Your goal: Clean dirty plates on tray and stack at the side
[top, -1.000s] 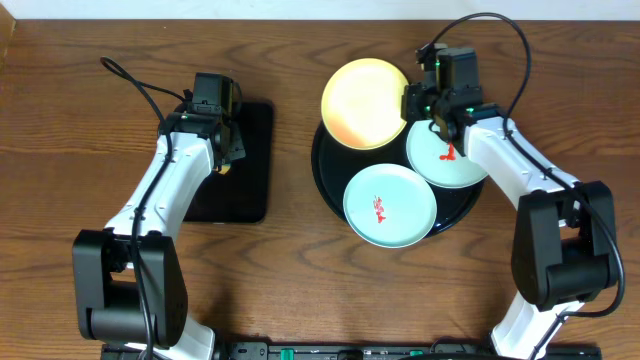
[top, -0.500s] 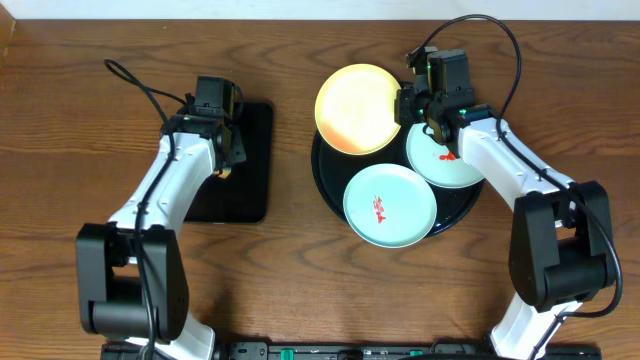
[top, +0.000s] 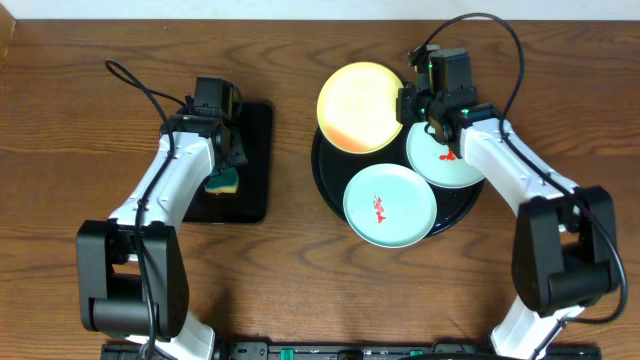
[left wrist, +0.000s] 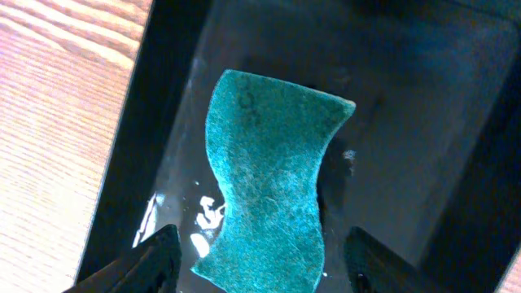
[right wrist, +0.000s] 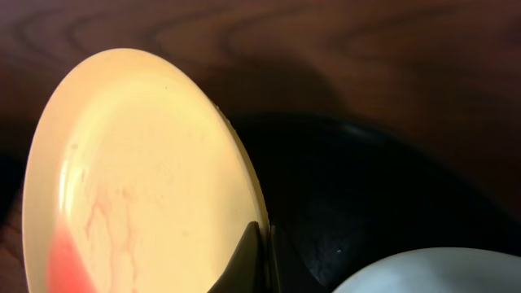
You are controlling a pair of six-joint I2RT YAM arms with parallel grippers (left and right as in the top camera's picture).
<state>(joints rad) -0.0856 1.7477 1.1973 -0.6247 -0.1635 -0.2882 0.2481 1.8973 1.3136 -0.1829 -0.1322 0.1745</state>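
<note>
Table [top: 300,270] of brown wood under everything, filling the overhead view. Round black tray [top: 328,182] right of the centre, glossy, with low rim. Rectangular black tray [top: 256,150], smaller, left of the centre, well apart from the round one.

Left arm [top: 160,195], white with black joints, based at the lower left corner and leaning up and to the right, wrist over the rectangular tray. Right arm [top: 515,175], same build, based at the lower right, bent at the elbow near the right edge, then stretched up and to the left toward the top rim of the round tray.

Pale yellow plate [top: 358,108] at the upper left of the round tray, partly past its rim and over the wood. Tilted in the right wrist view, with faint reddish streaks and a red patch at the lower left of that frame. Front mint plate [top: 390,205] flat on the lower part of the tray, red smear in its centre. Second mint plate [top: 430,165] on the right part of the tray, partly under the right arm, also with a red mark, just beside the other two.

Green sponge [left wrist: 269,183], yellow layer showing in the overhead view, lying on the rectangular tray, bent in a wave.

Left gripper [left wrist: 262,259] directly above the sponge, fingers spread apart at both sides of its near end. Right gripper [right wrist: 259,259] pressed together on the right edge of the yellow plate, pinching the thin rim.
</note>
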